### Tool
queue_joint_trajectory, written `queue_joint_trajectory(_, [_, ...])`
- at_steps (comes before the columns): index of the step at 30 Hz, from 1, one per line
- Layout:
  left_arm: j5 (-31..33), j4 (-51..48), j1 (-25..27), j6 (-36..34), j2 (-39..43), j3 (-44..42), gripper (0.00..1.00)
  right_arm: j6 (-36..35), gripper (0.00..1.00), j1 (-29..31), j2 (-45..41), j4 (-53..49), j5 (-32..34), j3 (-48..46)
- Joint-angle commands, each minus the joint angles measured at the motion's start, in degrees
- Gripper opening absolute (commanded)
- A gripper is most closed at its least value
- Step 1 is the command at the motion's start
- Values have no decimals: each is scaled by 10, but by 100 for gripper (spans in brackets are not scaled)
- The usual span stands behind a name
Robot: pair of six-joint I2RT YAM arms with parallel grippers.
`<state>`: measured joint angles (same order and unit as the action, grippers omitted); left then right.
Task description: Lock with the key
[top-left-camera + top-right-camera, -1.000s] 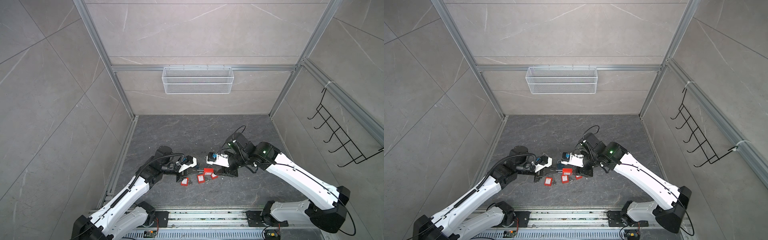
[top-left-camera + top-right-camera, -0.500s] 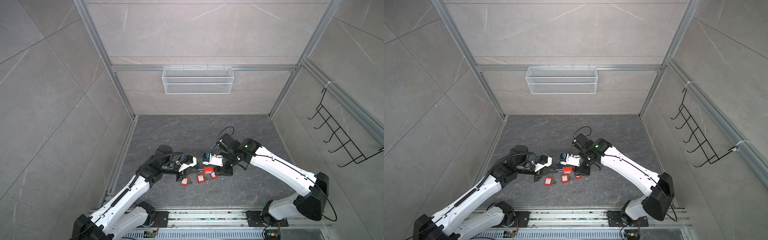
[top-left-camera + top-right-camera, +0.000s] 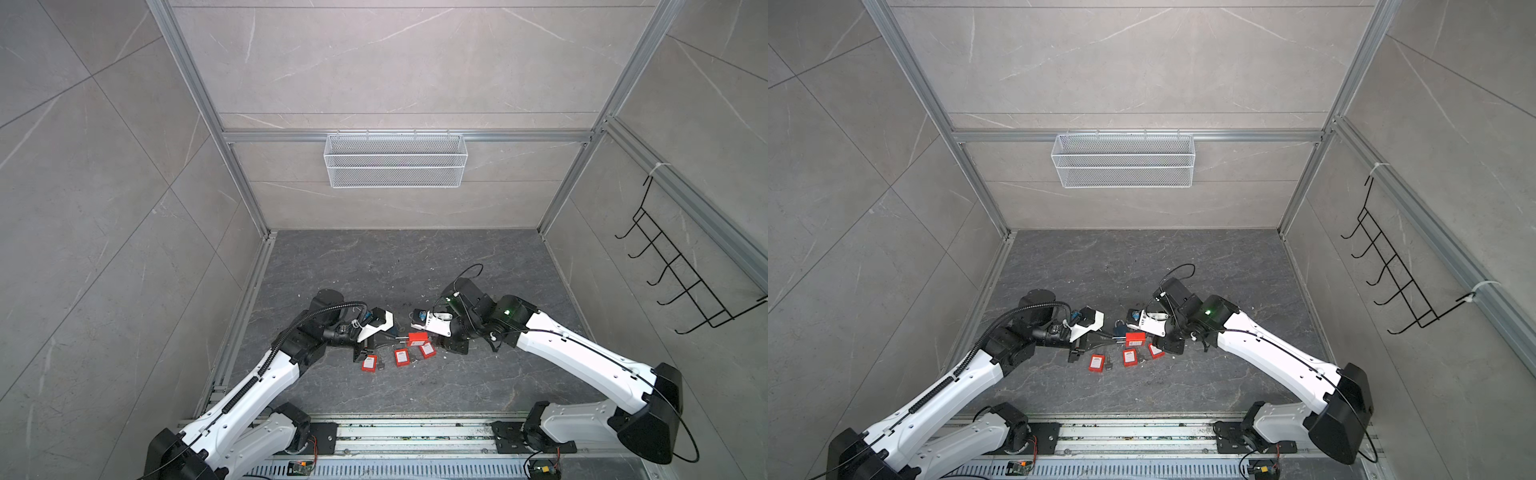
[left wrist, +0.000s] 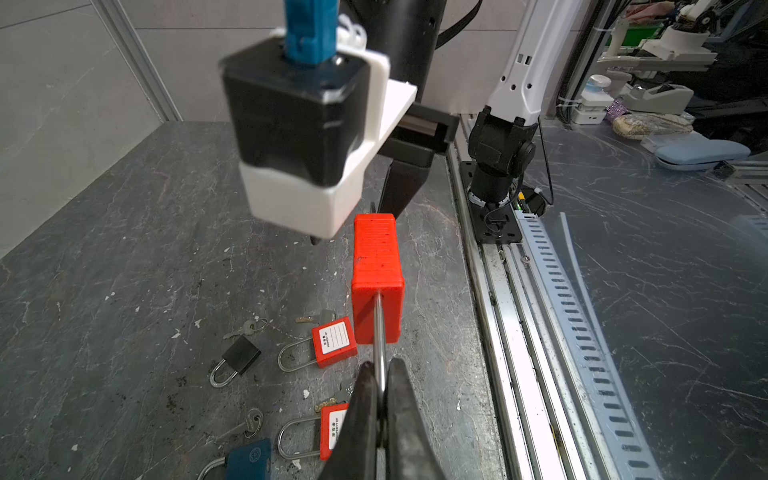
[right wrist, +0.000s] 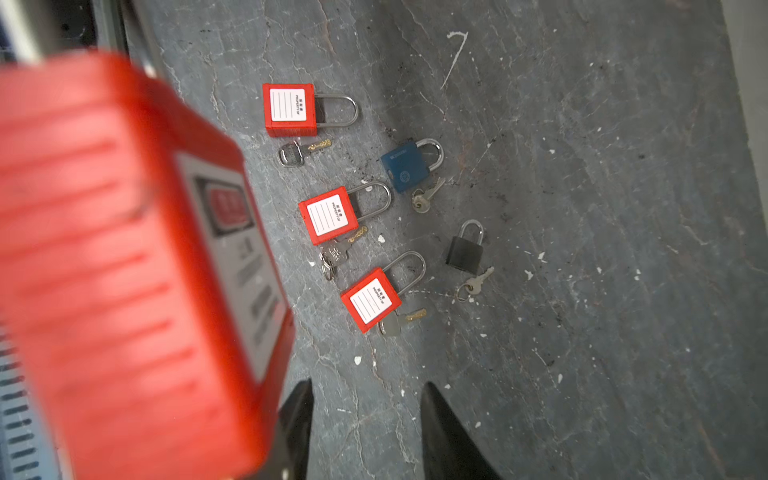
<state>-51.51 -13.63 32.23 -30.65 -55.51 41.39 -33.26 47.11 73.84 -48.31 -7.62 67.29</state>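
While the left pincer (image 4: 381, 368) clenches a padlock shackle (image 4: 377, 328), the right pincer (image 5: 368, 382) gapes over grey floor (image 5: 582, 208).

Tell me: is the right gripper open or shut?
Open: in the right wrist view, the right gripper has its fingertips apart, with bare table showing between them.

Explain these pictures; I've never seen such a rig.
Two white robot arms with pincer grippers work on a grey tabletop. Two pictures look down from overhead; the other two come from a camera on each wrist. On the surface lie three red padlocks, a blue padlock and a black padlock, each with a key beside it. The left gripper is pinched shut on the steel shackle of a fourth red padlock, held off the surface. The right gripper is open beside its body, holding nothing.
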Motion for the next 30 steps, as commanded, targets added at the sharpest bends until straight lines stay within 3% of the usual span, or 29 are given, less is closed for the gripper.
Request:
queue_joint_trajectory(1, [-31, 10, 3, -5, 2, 18, 0, -18, 44, 0, -26, -54, -34, 11])
queue_joint_trajectory(9, [-39, -14, 3, -22, -14, 35, 0, -8, 37, 7, 15, -113, -72, 69])
queue_joint_trajectory(15, [-38, -48, 2, -47, -20, 51, 0, -17, 32, 12, 29, -98, -83, 76])
queue_joint_trajectory(22, [-37, -81, 3, -69, -28, 64, 0, -17, 11, 14, 28, -83, -87, 66])
queue_joint_trajectory(30, [-16, -179, -11, -136, -41, 99, 0, -37, 0, 13, -6, -69, -62, 23])
